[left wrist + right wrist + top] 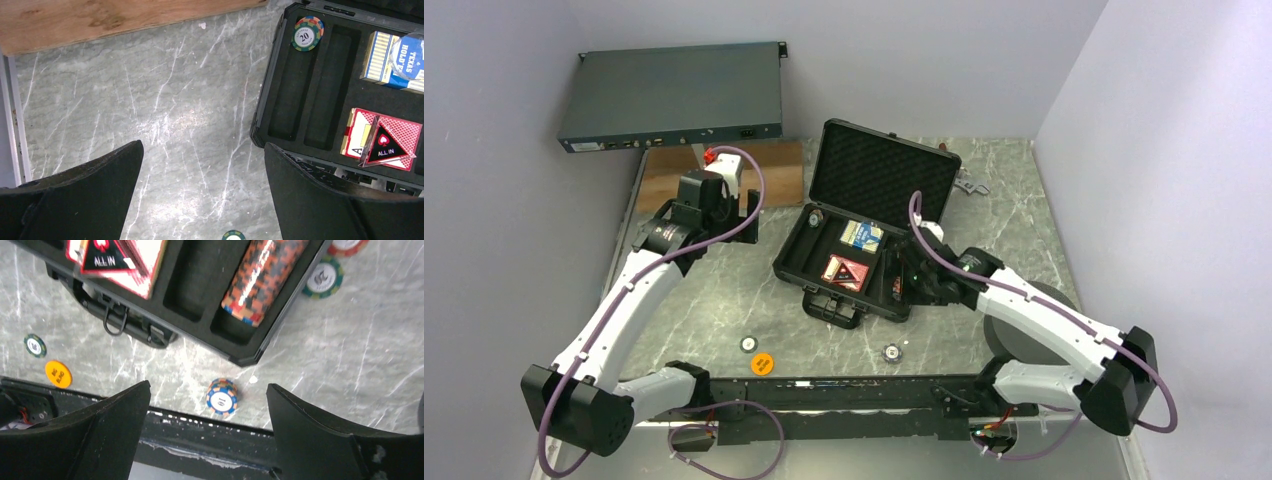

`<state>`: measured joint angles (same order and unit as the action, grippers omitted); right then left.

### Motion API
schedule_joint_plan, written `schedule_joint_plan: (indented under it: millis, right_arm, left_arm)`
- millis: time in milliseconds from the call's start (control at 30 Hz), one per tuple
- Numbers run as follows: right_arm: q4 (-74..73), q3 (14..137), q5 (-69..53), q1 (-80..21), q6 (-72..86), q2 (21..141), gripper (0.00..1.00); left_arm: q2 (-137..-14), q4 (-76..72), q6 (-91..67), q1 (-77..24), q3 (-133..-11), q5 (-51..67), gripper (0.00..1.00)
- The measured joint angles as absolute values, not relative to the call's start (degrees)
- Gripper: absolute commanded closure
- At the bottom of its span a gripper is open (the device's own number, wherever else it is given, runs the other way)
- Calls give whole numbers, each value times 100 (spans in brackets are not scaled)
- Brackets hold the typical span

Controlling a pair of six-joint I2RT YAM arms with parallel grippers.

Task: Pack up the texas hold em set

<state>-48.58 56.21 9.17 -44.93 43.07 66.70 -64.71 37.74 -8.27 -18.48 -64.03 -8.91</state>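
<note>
The black case (796,262) lies open mid-table with its foam-lined lid (884,172) upright. It holds a blue deck (382,57), a red deck (395,131) under an "ALL IN" triangle (386,149), a "20" chip (307,34) and a row of chips (262,275). On the table in front lie a green chip (749,344), an orange disc (762,364) and a blue "10" chip stack (221,397). My left gripper (202,150) is open and empty over bare table left of the case. My right gripper (207,390) is open and empty above the blue stack.
A grey-blue rack box (674,95) leans at the back left above a wooden board (100,20). Two loose chips (325,277) lie by the case's right side. A small metal item (972,185) lies behind the case. The black front rail (210,435) runs along the near edge.
</note>
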Motion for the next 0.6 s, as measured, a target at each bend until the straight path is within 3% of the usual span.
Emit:
schedule_joint_plan:
  millis: [267,600]
  right_arm:
    - [-4792,4624,1072,-5395,5336,6228,14]
    - [-4125,3452,2274,-6945,6208,5970,17]
  left_arm:
    - [-6462,3767,-821,-1909,-6403,-919,3]
    - [-6442,3763,-814,-2014,-6399,-1037,3]
